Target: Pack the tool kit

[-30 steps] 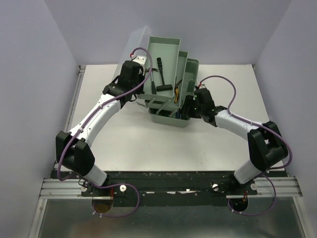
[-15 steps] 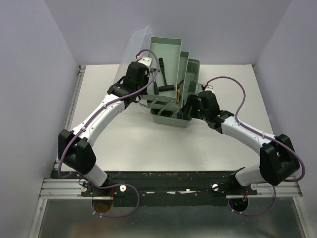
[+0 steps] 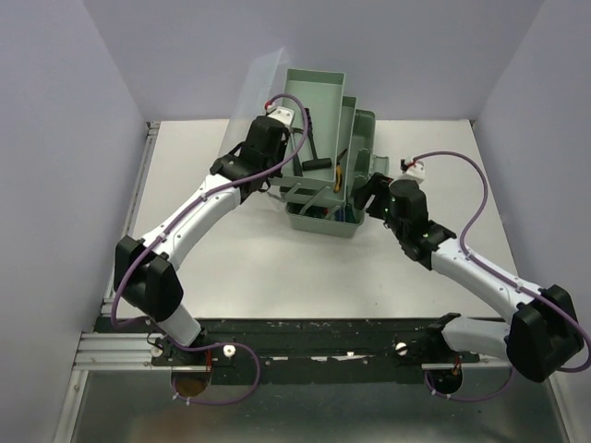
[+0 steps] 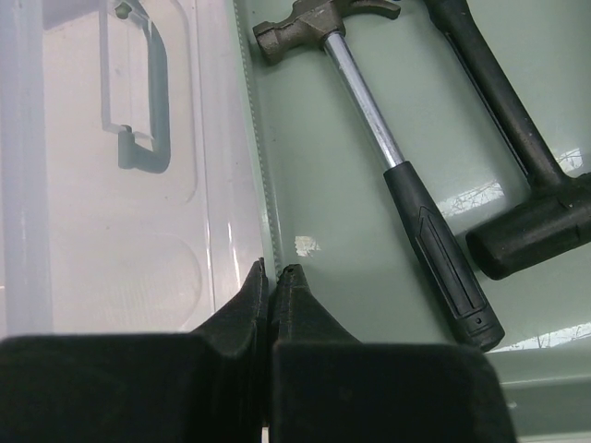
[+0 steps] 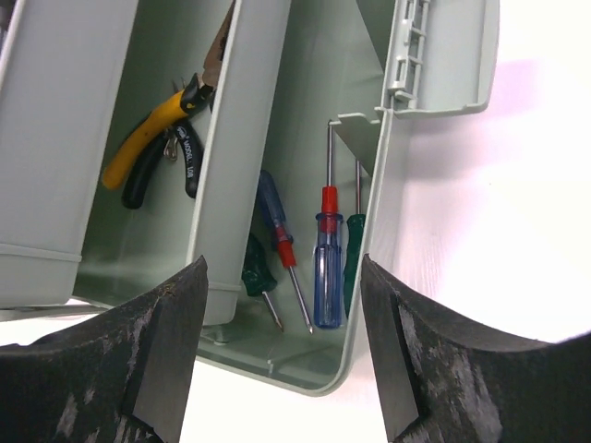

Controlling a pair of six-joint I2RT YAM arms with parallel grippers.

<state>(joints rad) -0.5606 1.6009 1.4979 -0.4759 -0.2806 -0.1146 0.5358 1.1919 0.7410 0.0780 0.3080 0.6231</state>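
Toolbox [image 3: 323,221] sits near the counter's far edge, about midway along it, with its tiers fanned open. Hammer [image 4: 369,111], pliers [image 5: 148,138] and screwdrivers [image 5: 325,249] are inside. Left gripper [image 4: 271,277] is pinched tight on the top tray [image 4: 314,185] rim, beside the lid [image 4: 111,185]. Right gripper [image 5: 283,277] gapes wide, holding nothing, by the box's right wall. My worry when folding the trays: the thin rim slips the pinch, or the unbraced box skids.

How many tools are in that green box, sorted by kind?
Hammers: 2 (steel-shafted black-grip hammer, black mallet)
Pliers: 2 (yellow-handled pliers, black-handled pliers)
Screwdrivers: 4 (two blue-handled screwdrivers, two green-handled screwdrivers)
Total: 8 tools visible in the pale green plastic toolbox
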